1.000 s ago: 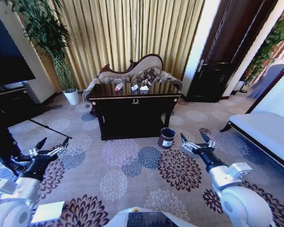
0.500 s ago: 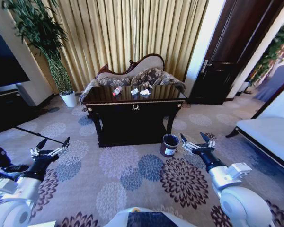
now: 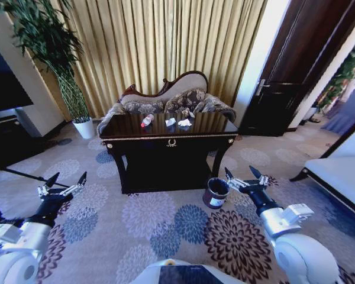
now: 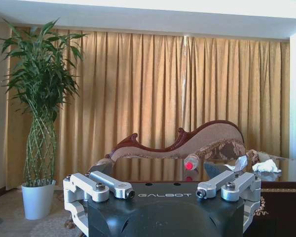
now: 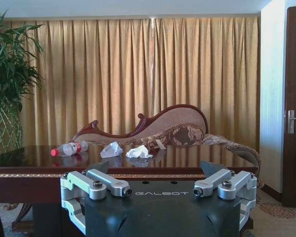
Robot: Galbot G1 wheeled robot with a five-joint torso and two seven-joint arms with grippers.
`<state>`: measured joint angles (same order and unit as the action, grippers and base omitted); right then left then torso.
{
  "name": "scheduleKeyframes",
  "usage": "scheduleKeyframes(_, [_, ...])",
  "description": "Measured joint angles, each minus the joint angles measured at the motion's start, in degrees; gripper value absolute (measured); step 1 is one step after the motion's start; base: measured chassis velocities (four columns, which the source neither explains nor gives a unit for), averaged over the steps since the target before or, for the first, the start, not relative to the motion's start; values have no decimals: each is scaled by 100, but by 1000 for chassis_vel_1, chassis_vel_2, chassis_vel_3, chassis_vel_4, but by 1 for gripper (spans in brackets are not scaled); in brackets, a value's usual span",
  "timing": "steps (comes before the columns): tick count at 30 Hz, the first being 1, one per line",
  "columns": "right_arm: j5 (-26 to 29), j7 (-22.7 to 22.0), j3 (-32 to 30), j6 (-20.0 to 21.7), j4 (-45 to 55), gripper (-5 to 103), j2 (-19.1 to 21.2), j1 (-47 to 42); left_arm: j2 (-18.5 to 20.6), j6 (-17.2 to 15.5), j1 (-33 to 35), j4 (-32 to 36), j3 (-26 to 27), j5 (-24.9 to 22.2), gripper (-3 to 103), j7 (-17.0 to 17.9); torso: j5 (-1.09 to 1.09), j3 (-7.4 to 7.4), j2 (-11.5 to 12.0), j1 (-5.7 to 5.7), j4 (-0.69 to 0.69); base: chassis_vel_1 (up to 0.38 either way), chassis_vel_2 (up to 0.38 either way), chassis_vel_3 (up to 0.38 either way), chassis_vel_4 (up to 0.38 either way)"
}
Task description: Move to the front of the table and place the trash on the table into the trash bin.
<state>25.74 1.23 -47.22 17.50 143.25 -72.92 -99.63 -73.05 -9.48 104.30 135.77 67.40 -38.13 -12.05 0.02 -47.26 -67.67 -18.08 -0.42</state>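
The dark glossy table (image 3: pixel 210 123) stands ahead of me on the patterned carpet. On its top lie a clear bottle (image 3: pixel 147 120) with a red label and two crumpled white paper wads (image 3: pixel 170 122) (image 3: pixel 184 122). The dark trash bin (image 3: pixel 215 193) sits on the floor by the table's front right leg. My left gripper (image 3: pixel 67 177) is open and empty, low at the left. My right gripper (image 3: pixel 239 173) is open and empty just right of the bin. In the right wrist view the gripper (image 5: pixel 160 191) faces the bottle (image 5: pixel 68 148) and wads (image 5: pixel 111 149).
A carved sofa (image 3: pixel 165 94) stands behind the table before gold curtains. A tall potted plant (image 3: pixel 77 100) is at the back left and a dark door (image 3: pixel 290 77) at the back right. A pale bench (image 3: pixel 340 177) lies at the right, a dark cabinet (image 3: pixel 6 136) at the left.
The whole view has shifted: the table and bin now appear larger and nearer, so the camera has come closer. Both arms keep the same open pose.
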Motion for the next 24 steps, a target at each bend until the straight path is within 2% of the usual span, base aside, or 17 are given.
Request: scheduleKeyframes(24, [-168, 0, 91, -8, -39, 100, -22, -7, 5, 11, -11, -21, -11, 7, 100, -31, -2, 0, 0, 0, 1, -172, 183, 182, -179])
